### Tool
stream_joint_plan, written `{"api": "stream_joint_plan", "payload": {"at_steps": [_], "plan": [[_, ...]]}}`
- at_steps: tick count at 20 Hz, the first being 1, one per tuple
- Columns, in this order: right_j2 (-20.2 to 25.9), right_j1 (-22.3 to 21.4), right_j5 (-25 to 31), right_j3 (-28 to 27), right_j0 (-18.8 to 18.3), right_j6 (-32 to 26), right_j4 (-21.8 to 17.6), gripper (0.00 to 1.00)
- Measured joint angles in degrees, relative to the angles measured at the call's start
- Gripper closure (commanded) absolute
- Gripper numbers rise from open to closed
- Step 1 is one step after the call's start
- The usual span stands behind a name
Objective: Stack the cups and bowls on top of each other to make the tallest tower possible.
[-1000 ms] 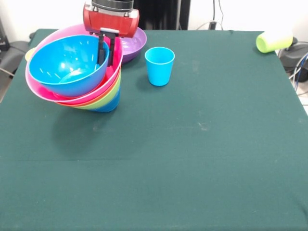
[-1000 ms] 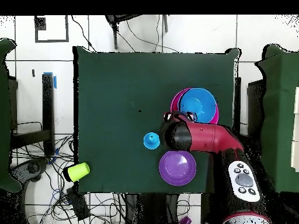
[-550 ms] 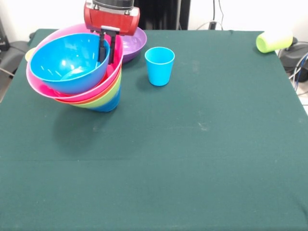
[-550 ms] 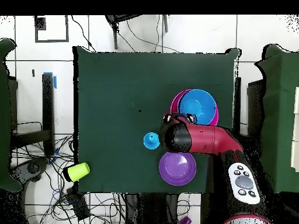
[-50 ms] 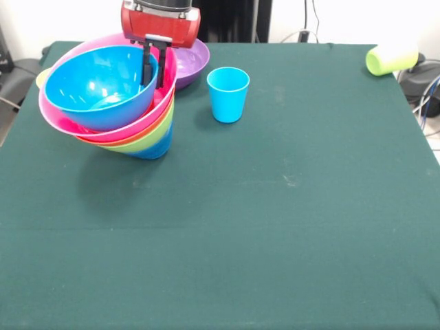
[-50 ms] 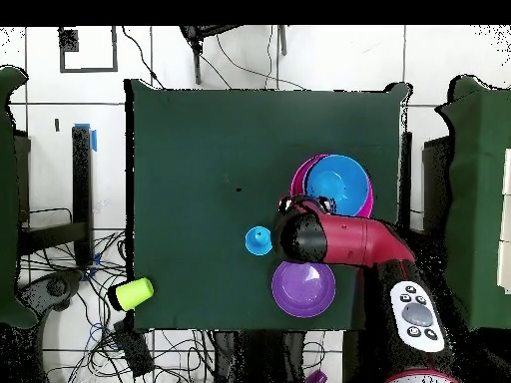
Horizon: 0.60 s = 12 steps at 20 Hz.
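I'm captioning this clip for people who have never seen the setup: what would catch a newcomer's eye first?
First, the tower: nested bright bowls leaning at the table's back left in the front view, the light blue bowl tilted on top. The gripper reaches down over that bowl's rim. A light blue cup stands upright just right of the stack, a purple bowl sits behind, and a lime green cup lies at the far right corner.

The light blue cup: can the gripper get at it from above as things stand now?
Probably yes. The light blue cup stands upright, alone on the cloth, nothing over it. But the gripper is closed on the rim of the light blue bowl, so it must release first.
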Motion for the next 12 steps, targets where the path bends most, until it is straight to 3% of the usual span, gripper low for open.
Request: {"api": "stream_joint_plan", "payload": {"at_steps": [12], "plan": [[-0.2,-0.1,0.0,0.4,0.0,0.0,1.3,1.0]]}}
